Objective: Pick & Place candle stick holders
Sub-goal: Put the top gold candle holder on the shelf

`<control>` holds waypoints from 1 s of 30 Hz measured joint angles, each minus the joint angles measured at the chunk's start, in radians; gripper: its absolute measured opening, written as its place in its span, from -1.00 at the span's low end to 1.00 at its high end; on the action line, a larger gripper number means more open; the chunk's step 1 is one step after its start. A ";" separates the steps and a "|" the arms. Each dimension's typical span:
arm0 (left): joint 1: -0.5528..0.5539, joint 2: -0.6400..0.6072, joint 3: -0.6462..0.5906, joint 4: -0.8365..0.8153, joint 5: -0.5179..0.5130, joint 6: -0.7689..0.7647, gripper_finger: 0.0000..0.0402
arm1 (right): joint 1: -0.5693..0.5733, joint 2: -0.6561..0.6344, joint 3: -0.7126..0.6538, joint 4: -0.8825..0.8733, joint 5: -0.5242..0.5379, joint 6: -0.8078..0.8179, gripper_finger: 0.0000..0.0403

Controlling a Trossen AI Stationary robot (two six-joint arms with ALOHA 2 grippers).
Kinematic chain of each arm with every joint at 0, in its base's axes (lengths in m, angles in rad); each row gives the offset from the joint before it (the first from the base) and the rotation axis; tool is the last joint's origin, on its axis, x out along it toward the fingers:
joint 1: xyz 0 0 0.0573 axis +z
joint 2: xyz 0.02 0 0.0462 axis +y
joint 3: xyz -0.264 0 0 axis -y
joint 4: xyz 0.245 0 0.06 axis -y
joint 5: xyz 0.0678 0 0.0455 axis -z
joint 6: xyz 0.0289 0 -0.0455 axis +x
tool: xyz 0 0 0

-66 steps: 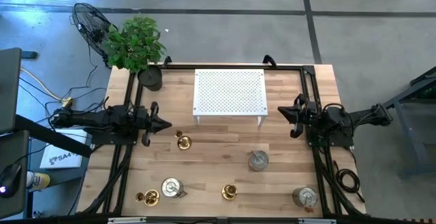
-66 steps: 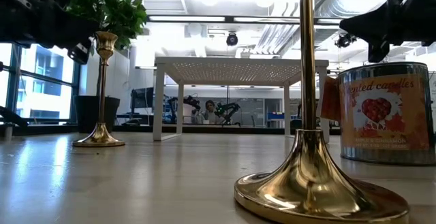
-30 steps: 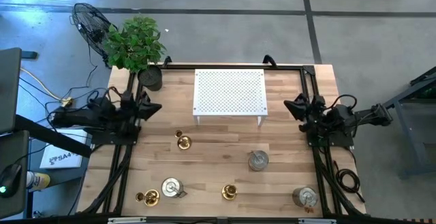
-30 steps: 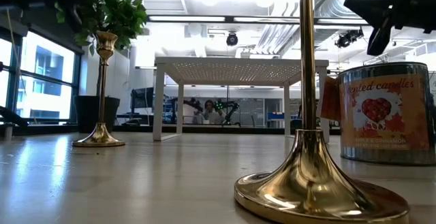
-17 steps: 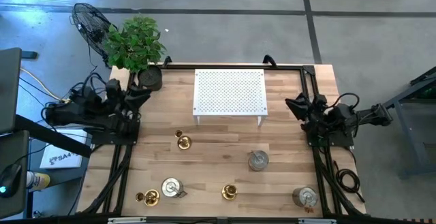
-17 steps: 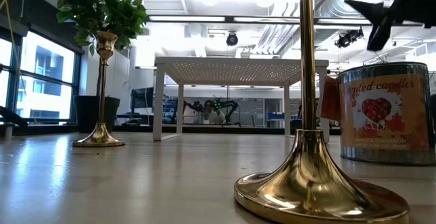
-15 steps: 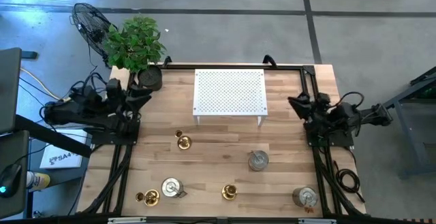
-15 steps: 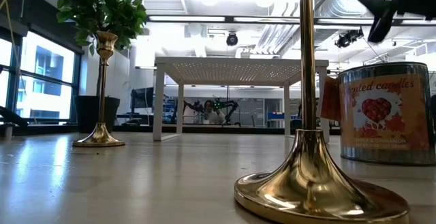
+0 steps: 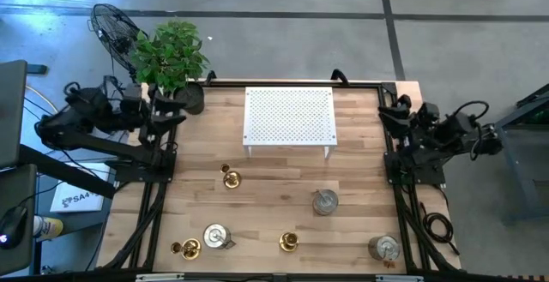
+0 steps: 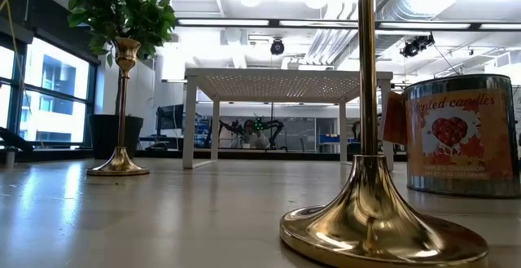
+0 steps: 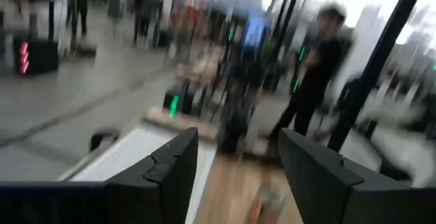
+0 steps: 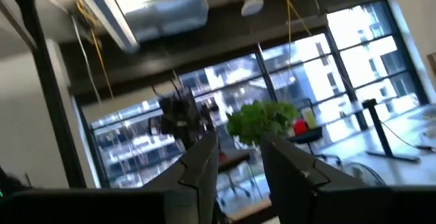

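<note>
Looked like nothing grabbed yet, both grippers parted and empty either side of the rack, holders all standing in front of it, so probably best approached from above, squarely.

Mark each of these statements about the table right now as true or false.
1. The white perforated stand carries a candle holder. False: its top is bare.
2. Three gold candle sticks stand on the table. True.
3. The left gripper holds a silver candle tin. False: its jaws are open and empty, at the table's left edge near the plant pot.
4. The right gripper holds nothing. True.
5. Three silver candle tins sit on the wood. True.
</note>
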 joint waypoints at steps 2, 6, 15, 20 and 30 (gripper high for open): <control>0.000 0.046 0.075 -0.134 0.004 -0.005 0.01 | 0.000 0.042 0.028 -0.015 -0.010 0.002 -0.46; 0.000 0.128 0.190 -0.311 0.053 -0.023 0.01 | 0.000 0.099 0.078 -0.052 -0.046 0.029 -0.46; 0.000 0.292 0.261 -0.300 0.100 -0.015 0.01 | 0.000 0.117 0.156 -0.193 -0.129 0.048 -0.46; 0.000 0.360 0.261 -0.316 0.168 -0.067 0.01 | 0.000 0.117 0.193 -0.359 -0.186 0.106 -0.46; -0.018 0.529 0.261 -0.409 0.366 -0.299 0.01 | 0.000 0.118 0.193 -0.538 -0.310 0.153 -0.46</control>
